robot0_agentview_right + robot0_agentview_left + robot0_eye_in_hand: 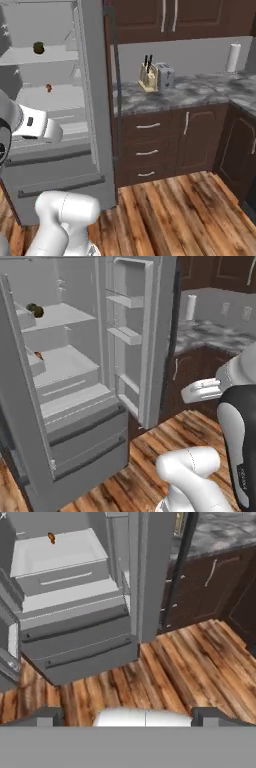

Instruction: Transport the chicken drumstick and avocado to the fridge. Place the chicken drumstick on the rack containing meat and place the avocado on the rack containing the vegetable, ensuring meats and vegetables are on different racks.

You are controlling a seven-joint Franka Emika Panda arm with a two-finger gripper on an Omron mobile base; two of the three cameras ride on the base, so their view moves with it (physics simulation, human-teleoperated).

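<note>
The fridge [75, 381] stands open. On its higher shelf [62, 316], near the middle, lie the avocado [38, 312] and a dark green ball, touching. One shelf lower sits the chicken drumstick [39, 355]. Right of the fridge, bare wood floor [165, 672]. The gripper [128, 718] hangs empty, fingers wide apart

Fridge [75, 421] doors swung wide; front unobstructed, wood floor [165, 677] bare before it. Upper shelf [65, 315]: dark green and olive balls [35, 310] near the middle, rest free. Lower shelf [65, 363]: small orange lump [38, 355] at left, rest free. Left door [20, 406] juts near. Right door [135, 341] bins narrow right side. Counter cabinets [165, 140] block further right.
</note>
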